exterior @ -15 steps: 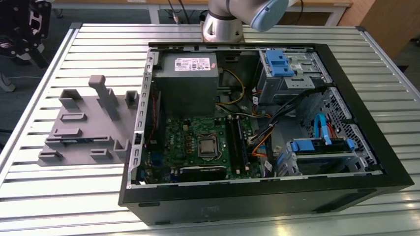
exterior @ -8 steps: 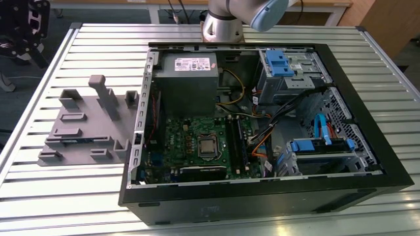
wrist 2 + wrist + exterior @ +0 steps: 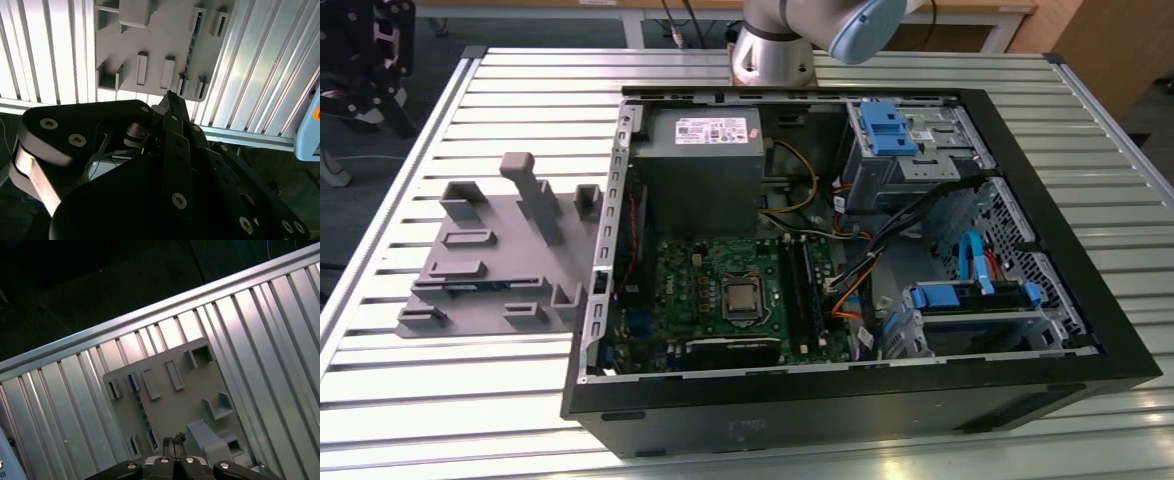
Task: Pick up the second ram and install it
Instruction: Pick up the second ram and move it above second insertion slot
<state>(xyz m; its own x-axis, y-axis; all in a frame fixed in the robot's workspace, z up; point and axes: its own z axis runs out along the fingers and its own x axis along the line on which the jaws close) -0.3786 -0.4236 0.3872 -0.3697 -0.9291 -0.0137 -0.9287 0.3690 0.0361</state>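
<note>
Ribbed metal surface [image 3: 260, 340] carries the grey holder block [image 3: 195, 395]; its slot, we judge, stands the second ram [image 3: 144, 417] on edge for gripping, beneath our clenched, empty jaws.

A ribbed silver aluminium table [image 3: 494, 390] carries a grey plastic holder block [image 3: 494, 262] with upright posts toward the exterior view's left, an open black metal computer case [image 3: 854, 402] lying on its side just beside it, and a silver robot-arm base [image 3: 771, 58] at the far edge.
</note>
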